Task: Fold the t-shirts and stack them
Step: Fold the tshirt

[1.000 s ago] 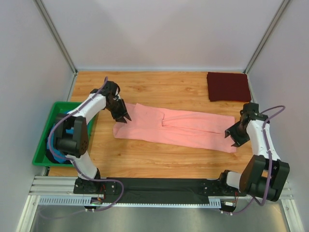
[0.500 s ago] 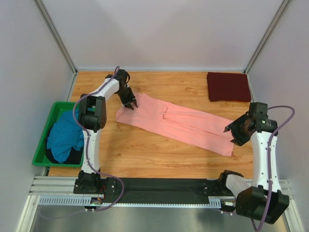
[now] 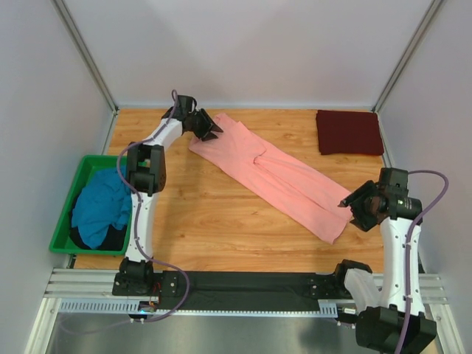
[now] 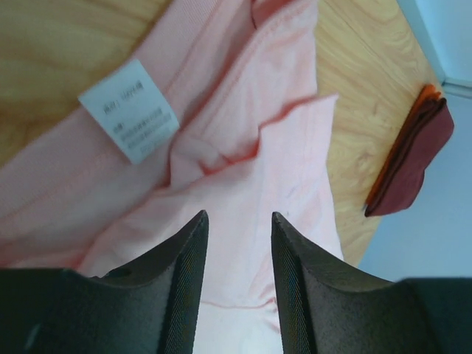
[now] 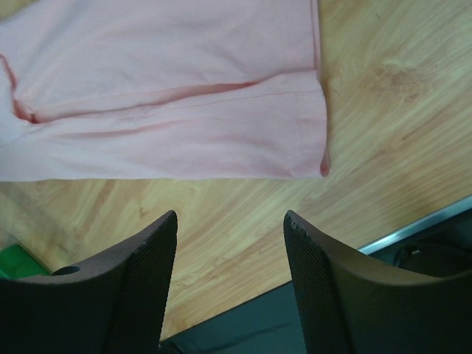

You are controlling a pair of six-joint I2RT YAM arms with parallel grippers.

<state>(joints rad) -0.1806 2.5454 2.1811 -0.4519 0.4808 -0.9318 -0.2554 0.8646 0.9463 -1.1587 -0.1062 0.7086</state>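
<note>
The salmon-pink t-shirt point(image 3: 273, 173) lies flat in a long diagonal strip on the wooden table, from far left to near right. My left gripper point(image 3: 214, 131) is at its far-left end. In the left wrist view the left gripper point(image 4: 237, 221) is partly open over the pink fabric point(image 4: 243, 169), near the white neck label point(image 4: 129, 110). My right gripper point(image 3: 348, 210) is open just off the near-right end. In the right wrist view the right gripper point(image 5: 230, 214) is over bare wood, with the hem point(image 5: 162, 88) beyond its tips. The folded maroon t-shirt point(image 3: 349, 131) lies far right. The teal-blue t-shirt point(image 3: 99, 206) is bunched in the bin.
The green plastic bin point(image 3: 63, 221) stands at the table's left edge. A black strip point(image 3: 243, 284) and metal rail run along the near edge. White walls close the table on three sides.
The pink t-shirt has swung from nearly level to a diagonal. Its left end went to the far edge with my left gripper. My right gripper has risen and now stands off the hem.
</note>
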